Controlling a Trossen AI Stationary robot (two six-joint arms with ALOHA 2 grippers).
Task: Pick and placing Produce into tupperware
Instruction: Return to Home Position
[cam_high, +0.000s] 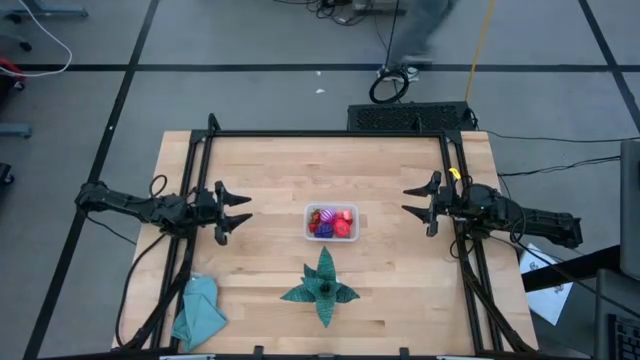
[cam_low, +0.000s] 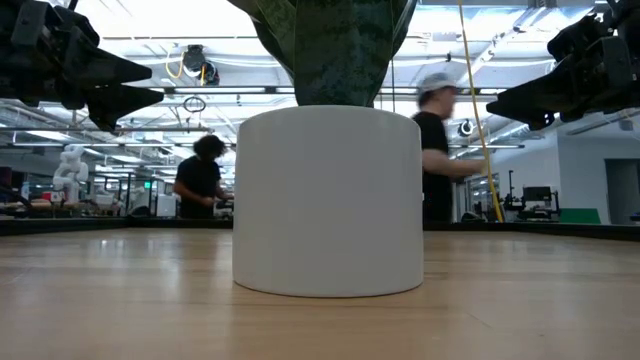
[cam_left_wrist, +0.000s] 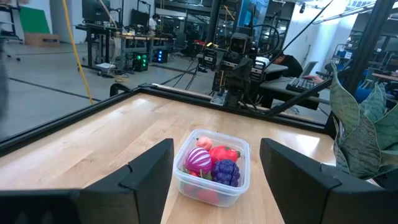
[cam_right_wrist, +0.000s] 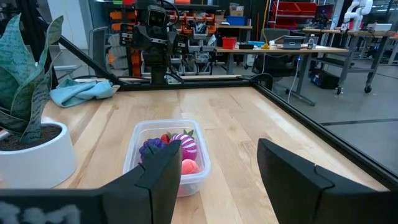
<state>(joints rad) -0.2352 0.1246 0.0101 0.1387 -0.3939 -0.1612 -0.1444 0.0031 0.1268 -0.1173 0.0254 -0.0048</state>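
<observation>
Seen from above, the container (cam_high: 331, 222) sits at the middle of the bench (cam_high: 400, 290), its long side running between the left gripper (cam_high: 250, 210) and right gripper (cam_high: 404, 200), both raised, fingers apart, holding nothing. The low view shows only the white pot (cam_low: 328, 200) hiding it. The wrist views show fruit (cam_left_wrist: 211, 165) piled inside.

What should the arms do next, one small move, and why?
Probably just park both arms: the left gripper and right gripper hang open and empty on either side of the tupperware, which holds all visible produce; no fruit lies loose.
</observation>
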